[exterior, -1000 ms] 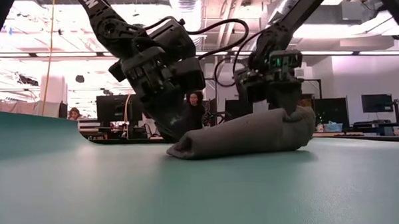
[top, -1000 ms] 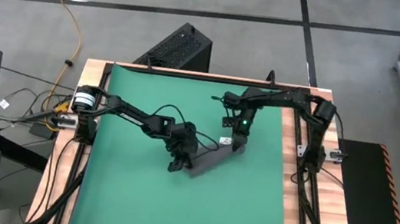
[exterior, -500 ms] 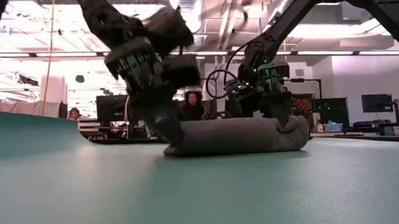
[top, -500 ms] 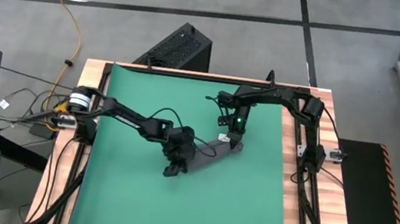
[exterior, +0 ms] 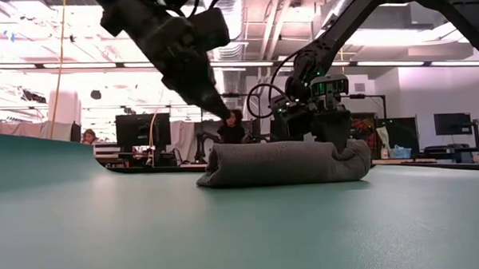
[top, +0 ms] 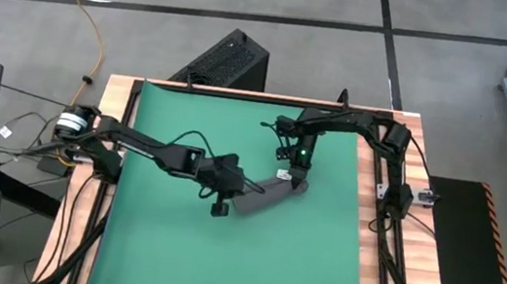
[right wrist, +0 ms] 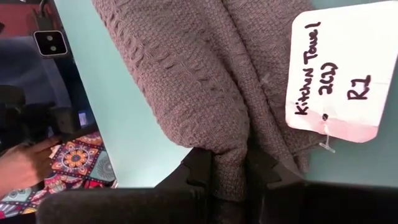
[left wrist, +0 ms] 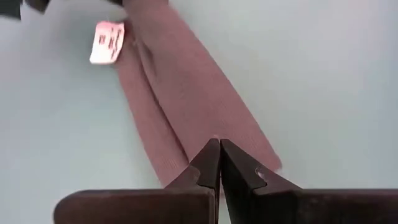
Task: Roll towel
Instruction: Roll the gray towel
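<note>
The dark grey towel (top: pixel 268 195) lies rolled into a long bundle on the green mat (top: pixel 160 257). It also shows in the low view (exterior: pixel 280 163). Its white tag (right wrist: pixel 339 74) lies on the mat by its far right end. My left gripper (exterior: pixel 223 113) is shut and empty, and hangs just above the bundle's near left end (left wrist: pixel 186 112). My right gripper (top: pixel 300 176) is shut on the bundle's far right end. My right gripper pinches a bunched fold at the towel's far right end (right wrist: pixel 229 163) between its two fingers (right wrist: pixel 198 167), next to the tag. The fingers come from above, pointing down (exterior: pixel 335 135). The bundle lies along the mat, and the held end rests on it.
The mat covers most of the wooden table (top: pixel 370 265), with free mat in front of and left of the bundle. A black box (top: pixel 230 60) stands on the floor beyond the far edge. People and screens show in the room behind.
My left gripper has risen off the towel's near left end and now hangs clear above it. My right gripper has drawn the far right end a little toward the table's left and down. The bundle, tilted before, now lies level on the mat.
</note>
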